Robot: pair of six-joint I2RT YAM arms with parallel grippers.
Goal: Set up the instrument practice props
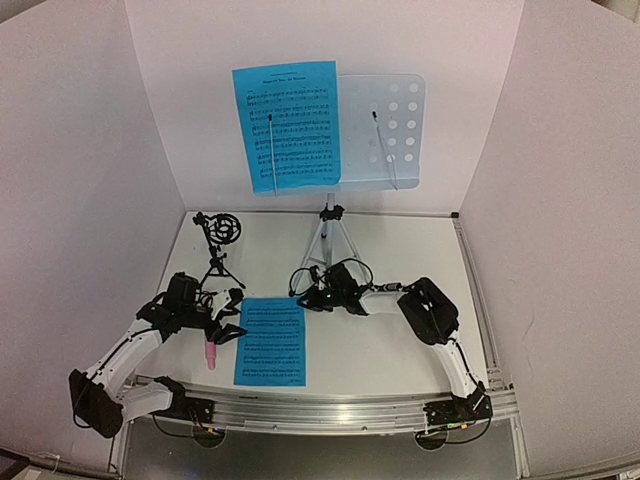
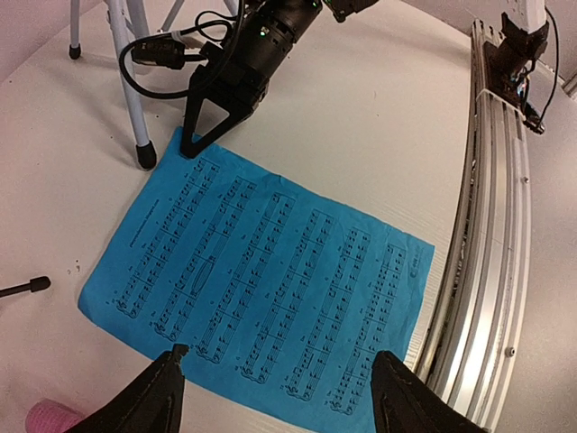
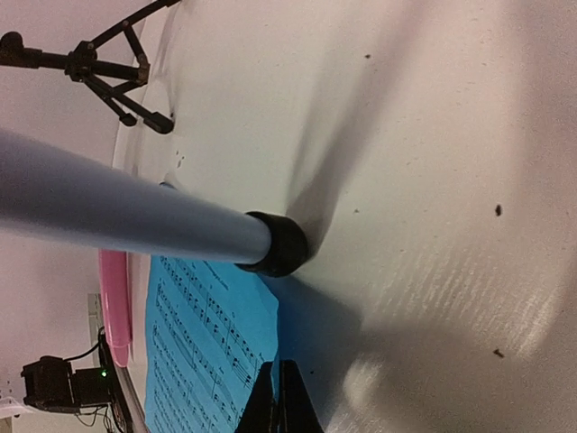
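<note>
The pale-blue music stand (image 1: pixel 395 120) stands at the back on its tripod, with one blue sheet (image 1: pixel 290 125) clipped on its left half. A second blue sheet (image 1: pixel 272 345) lies flat on the table; it also shows in the left wrist view (image 2: pixel 261 280). My left gripper (image 2: pixel 279 379) is open and empty, above this sheet's left edge. My right gripper (image 3: pixel 278 397) is shut, pinching the sheet's far right corner (image 3: pixel 194 361) beside the stand's foot (image 3: pixel 279 244). The pink microphone (image 1: pixel 211 355) lies left of the sheet. The black ring-topped tripod (image 1: pixel 220 245) stands at the back left.
White walls close in the table on three sides. An aluminium rail (image 1: pixel 330 410) runs along the near edge and shows at the right of the left wrist view (image 2: pixel 469 271). The stand's legs (image 2: pixel 131 90) and the right arm's cables (image 1: pixel 350 270) sit mid-table.
</note>
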